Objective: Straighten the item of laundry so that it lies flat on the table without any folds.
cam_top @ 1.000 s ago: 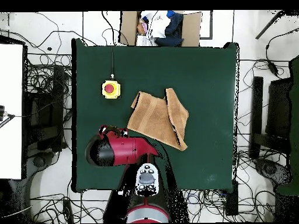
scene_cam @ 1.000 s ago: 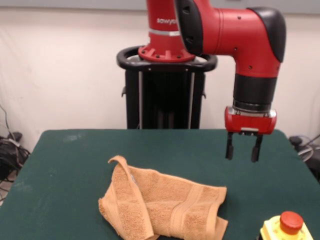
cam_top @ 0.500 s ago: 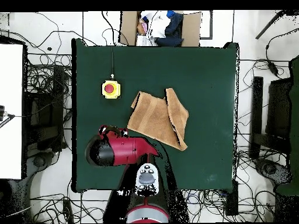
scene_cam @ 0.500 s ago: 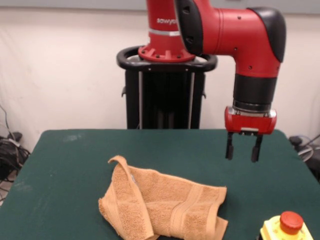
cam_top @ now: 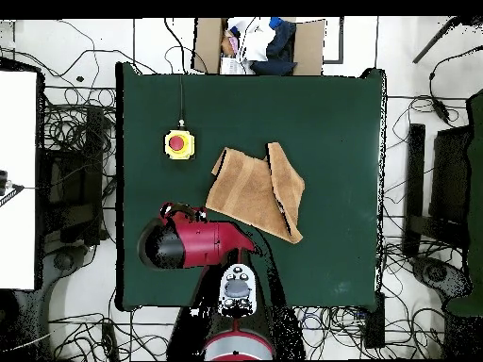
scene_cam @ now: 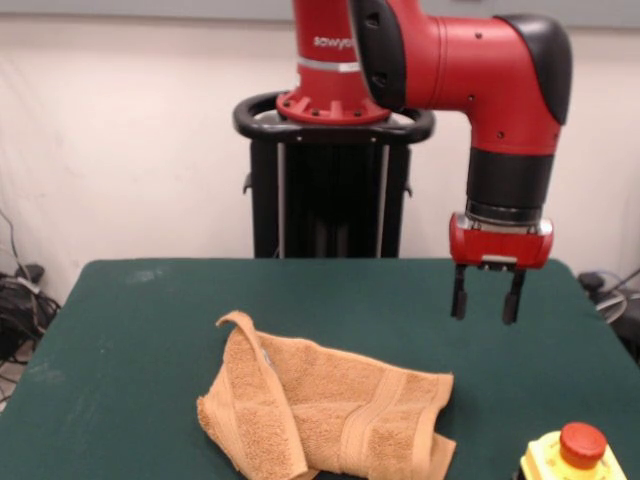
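towel [scene_cam: 325, 408] lies crumpled on green table [scene_cam: 150, 330], one side folded over, well apart from gripper [scene_cam: 486, 312], low & to its left in front view | arm bent, wrist pointing straight down, gripper above table, fingers apart, empty | 1 towel, 1 yellow box w/ red button [scene_cam: 574, 454]

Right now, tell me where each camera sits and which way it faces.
Front view: across the table, level, facing the robot; shows the arm, the open gripper hanging above bare felt, and the pedestal.
Overhead view: above, looking straight down; shows the arm from the top, its base at the bottom.
Shared: the folded orange towel and the yellow stop button.
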